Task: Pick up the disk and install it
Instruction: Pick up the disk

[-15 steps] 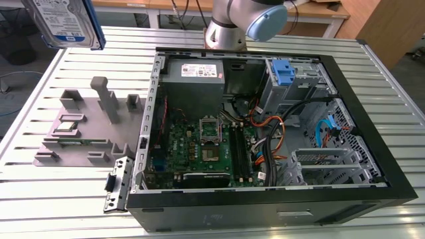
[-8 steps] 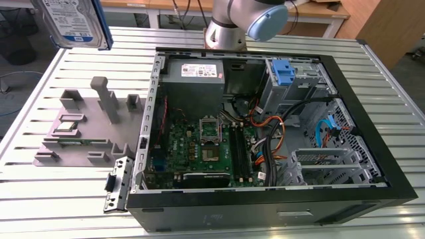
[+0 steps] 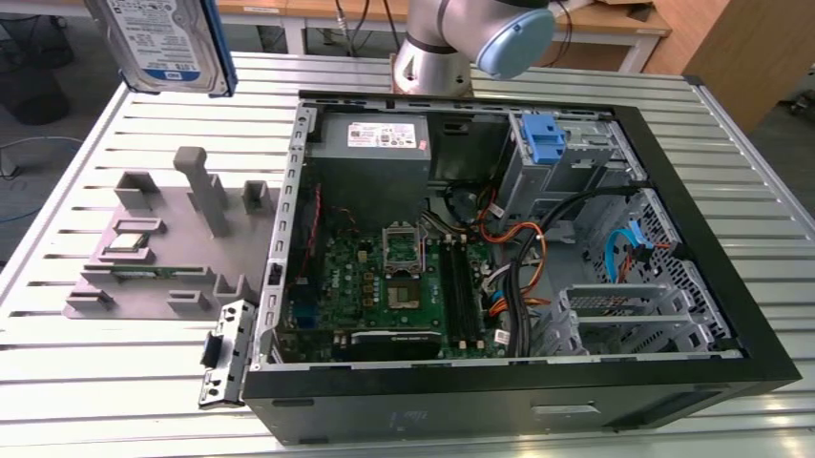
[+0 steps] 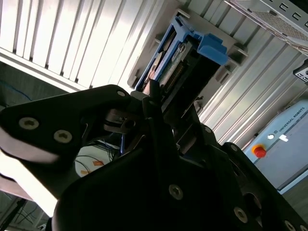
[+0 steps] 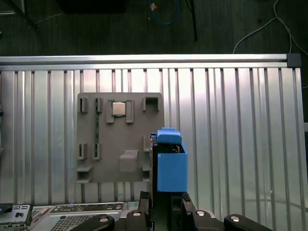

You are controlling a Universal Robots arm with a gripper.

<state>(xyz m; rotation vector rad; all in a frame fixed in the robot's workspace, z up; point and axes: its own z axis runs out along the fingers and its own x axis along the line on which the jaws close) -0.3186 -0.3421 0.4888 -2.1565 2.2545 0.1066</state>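
The disk (image 3: pixel 163 40), a silver drive with a blue-and-white label and a blue side rail, hangs high above the table's far corner at the exterior view's left, over the grey fixture plate (image 3: pixel 166 250). In the first wrist view the disk (image 5: pixel 169 166) is seen edge-on, its blue rail toward the camera, with the fixture plate (image 5: pixel 120 139) on the table beyond it. My gripper (image 5: pixel 166 199) is shut on the disk, black fingers (image 4: pixel 153 98) clamped on both sides of the disk (image 4: pixel 175 62).
An open computer case (image 3: pixel 713 286) lies on the slatted metal table (image 3: pixel 76 382), holding a motherboard (image 3: pixel 382 286), a grey power-supply box (image 3: pixel 372 139) and a drive cage with a blue bracket (image 3: pixel 543 139). A small grey bracket (image 3: pixel 223 355) lies by the case's near corner. The arm's base (image 3: pixel 433 62) stands behind the case.
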